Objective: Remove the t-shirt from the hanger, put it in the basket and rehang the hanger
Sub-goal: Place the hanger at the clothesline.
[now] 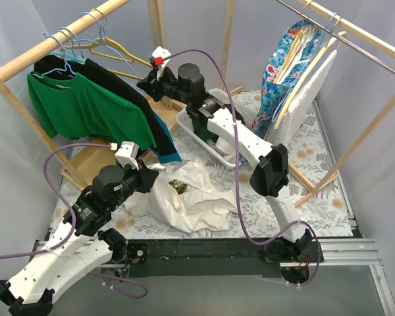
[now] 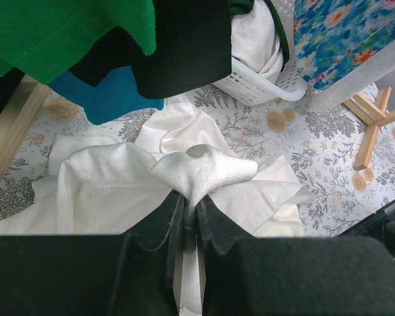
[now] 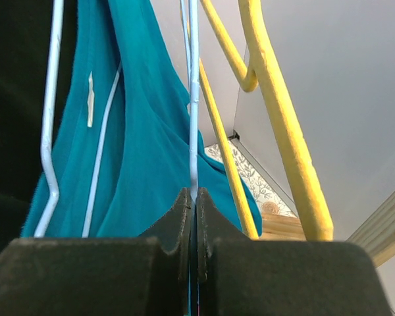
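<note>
Right wrist view: the teal t-shirt (image 3: 145, 138) hangs close in front of the camera, draped down from the rail. A thin light-blue hanger wire (image 3: 193, 99) runs straight down across it. The right gripper (image 3: 193, 195) has its fingers pressed together on that wire, at its lower end. I cannot tell whether this wire belongs to the hanger carrying the shirt. A yellow hanger (image 3: 280, 118) curves down just to the right of the wire.

From the top external camera, the teal shirt's hem (image 1: 166, 146) shows below a black garment (image 1: 128, 92). A green shirt (image 1: 85, 108) hangs in front of both, all on the wooden rail (image 1: 52, 43) at the left. The right arm reaches up to that rail.

Lower down, the left gripper (image 2: 195, 201) is clamped on a raised fold of white cloth (image 2: 204, 171), which lies crumpled on the patterned table (image 1: 319, 197). A white basket (image 2: 266, 89) holding more white fabric sits beyond it. A floral garment (image 1: 286, 66) hangs at the right.
</note>
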Action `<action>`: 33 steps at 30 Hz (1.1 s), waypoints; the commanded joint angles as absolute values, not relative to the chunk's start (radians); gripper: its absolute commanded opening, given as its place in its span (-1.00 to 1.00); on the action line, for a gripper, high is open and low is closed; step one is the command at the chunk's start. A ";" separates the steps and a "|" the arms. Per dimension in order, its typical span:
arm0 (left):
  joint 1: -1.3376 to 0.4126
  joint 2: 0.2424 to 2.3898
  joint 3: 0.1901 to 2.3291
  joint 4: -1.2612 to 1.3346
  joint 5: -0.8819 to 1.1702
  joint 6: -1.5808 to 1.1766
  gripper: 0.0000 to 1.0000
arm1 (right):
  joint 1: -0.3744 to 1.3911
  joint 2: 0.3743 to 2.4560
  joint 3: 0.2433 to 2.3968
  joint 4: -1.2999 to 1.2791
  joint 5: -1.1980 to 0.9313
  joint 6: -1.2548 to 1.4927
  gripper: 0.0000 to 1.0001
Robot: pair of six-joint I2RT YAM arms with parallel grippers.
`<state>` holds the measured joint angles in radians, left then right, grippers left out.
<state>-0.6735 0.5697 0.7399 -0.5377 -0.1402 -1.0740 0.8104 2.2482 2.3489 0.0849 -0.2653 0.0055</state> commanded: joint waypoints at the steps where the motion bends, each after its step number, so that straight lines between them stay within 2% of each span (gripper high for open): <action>1: -0.675 0.571 0.753 -0.502 -0.126 -1.074 -1.00 | 0.804 2.256 2.390 0.137 -0.273 0.017 -0.97; 11: -0.675 0.594 0.741 -0.469 -0.107 -1.077 -1.00 | 0.804 2.181 2.307 0.091 -0.252 0.003 -0.93; 15: -0.675 0.607 0.736 -0.457 -0.097 -1.077 -1.00 | 0.804 2.068 2.194 0.101 -0.274 0.003 -0.31; 16: -0.675 0.607 0.733 -0.453 -0.094 -1.075 -1.00 | 0.805 2.044 2.162 0.106 -0.287 0.006 -0.09; 18: -0.675 0.615 0.732 -0.448 -0.092 -1.075 -1.00 | 0.810 1.987 2.094 0.115 -0.281 0.009 0.06; 19: -0.675 0.617 0.730 -0.443 -0.089 -1.074 -1.00 | 0.810 1.973 2.082 0.110 -0.281 0.011 0.21; 21: -0.675 0.620 0.730 -0.440 -0.087 -1.074 -1.00 | 0.813 1.942 2.065 0.080 -0.272 0.011 0.32; 22: -0.675 0.621 0.729 -0.436 -0.086 -1.074 -1.00 | 0.815 1.931 2.062 0.068 -0.259 0.006 0.54; 26: -0.675 0.629 0.727 -0.423 -0.081 -1.072 -1.00 | 0.819 1.864 2.005 0.028 -0.229 0.003 0.75; 31: -0.675 0.656 0.721 -0.393 -0.055 -1.071 -1.00 | 0.844 1.691 1.781 0.041 -0.171 -0.029 0.96; 33: -0.675 0.673 0.712 -0.373 -0.034 -1.072 -1.00 | 0.867 1.594 1.650 0.052 -0.115 -0.051 0.96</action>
